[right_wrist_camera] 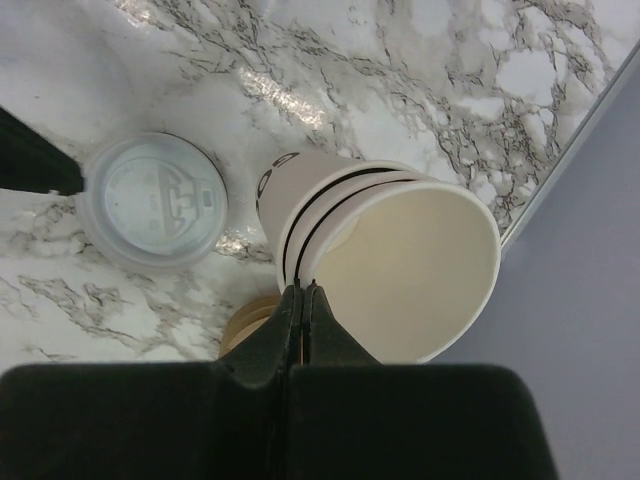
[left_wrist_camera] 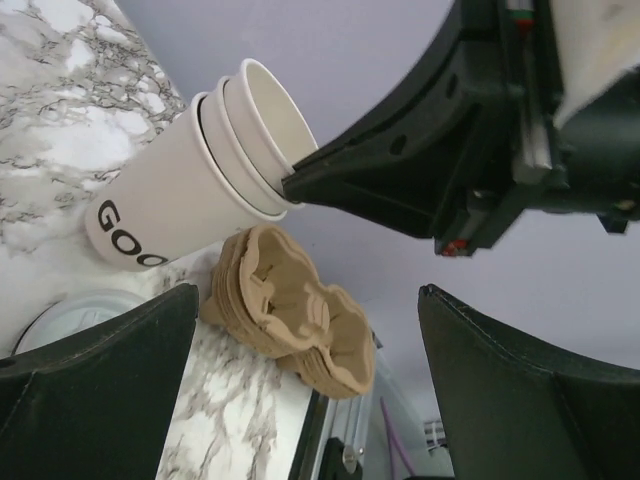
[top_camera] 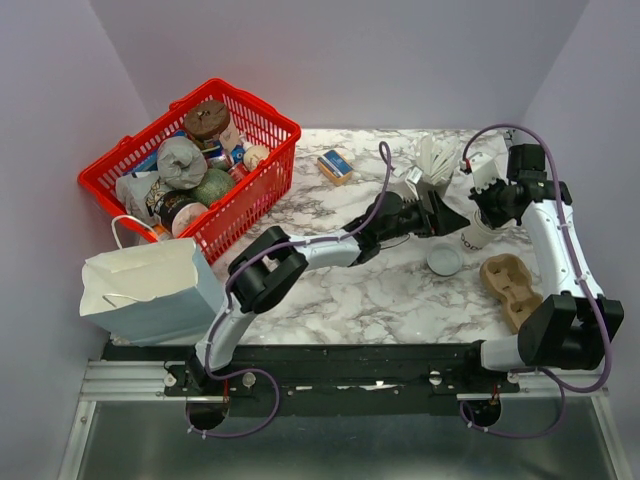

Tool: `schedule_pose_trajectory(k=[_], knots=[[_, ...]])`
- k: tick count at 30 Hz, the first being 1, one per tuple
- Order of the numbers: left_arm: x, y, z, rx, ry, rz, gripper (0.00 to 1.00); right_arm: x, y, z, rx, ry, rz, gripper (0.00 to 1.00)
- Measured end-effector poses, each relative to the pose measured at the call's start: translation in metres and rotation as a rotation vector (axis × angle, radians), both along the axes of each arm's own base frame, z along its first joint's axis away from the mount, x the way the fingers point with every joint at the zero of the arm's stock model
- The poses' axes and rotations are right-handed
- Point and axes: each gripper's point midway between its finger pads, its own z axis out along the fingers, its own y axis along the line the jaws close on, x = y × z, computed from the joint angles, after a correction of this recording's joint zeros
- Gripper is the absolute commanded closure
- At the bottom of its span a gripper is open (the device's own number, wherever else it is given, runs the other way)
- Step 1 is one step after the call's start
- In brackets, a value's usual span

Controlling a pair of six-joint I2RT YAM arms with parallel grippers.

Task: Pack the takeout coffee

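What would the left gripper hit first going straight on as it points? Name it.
Most likely the stack of paper cups, tilted and pinched at the rim by the right gripper, just ahead of the open left gripper. The cardboard cup carrier lies behind them, though depth is unclear.

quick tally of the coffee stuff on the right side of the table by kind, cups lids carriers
cream paper cups: 3, nested together
loose lids: 1
pulp carrier stacks: 1, layers too hard to count
total: 5
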Motion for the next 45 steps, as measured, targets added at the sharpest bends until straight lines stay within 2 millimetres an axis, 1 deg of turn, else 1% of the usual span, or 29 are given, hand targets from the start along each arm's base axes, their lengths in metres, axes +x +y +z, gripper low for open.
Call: schedule_pose_trajectory(k=[4, 9, 13, 16, 20, 23, 31, 38, 45], knots=[[0.007, -0.018, -0.002, -0.030, 0.036, 0.014, 0.01, 0.000, 0.002, 0.003, 0.008, -0.011, 0.006, 0.99], [0.022, -0.036, -0.014, -0.030, 0.084, 0.052, 0.01, 0.000, 0.003, 0.004, 0.011, -0.013, 0.010, 1.00], [0.024, -0.048, -0.030, -0.005, 0.129, 0.070, 0.02, -0.001, 0.004, 0.007, 0.014, -0.025, 0.018, 1.00], [0.023, -0.053, -0.042, 0.019, 0.162, 0.083, 0.02, -0.002, 0.005, 0.011, 0.012, -0.037, 0.023, 0.99], [0.025, -0.056, -0.050, 0.035, 0.194, 0.099, 0.02, -0.004, 0.005, 0.016, 0.010, -0.051, 0.027, 1.00], [0.028, -0.058, -0.051, 0.037, 0.208, 0.111, 0.02, -0.007, 0.005, 0.017, 0.008, -0.050, 0.030, 0.99], [0.029, -0.059, -0.053, 0.034, 0.232, 0.115, 0.02, -0.015, 0.006, 0.007, 0.009, -0.018, 0.032, 1.00], [0.034, -0.057, -0.058, 0.038, 0.259, 0.130, 0.02, -0.017, 0.006, 0.006, 0.011, -0.009, 0.032, 0.99], [0.039, -0.058, -0.063, 0.046, 0.270, 0.154, 0.02, -0.018, 0.006, 0.006, 0.011, -0.006, 0.029, 1.00]])
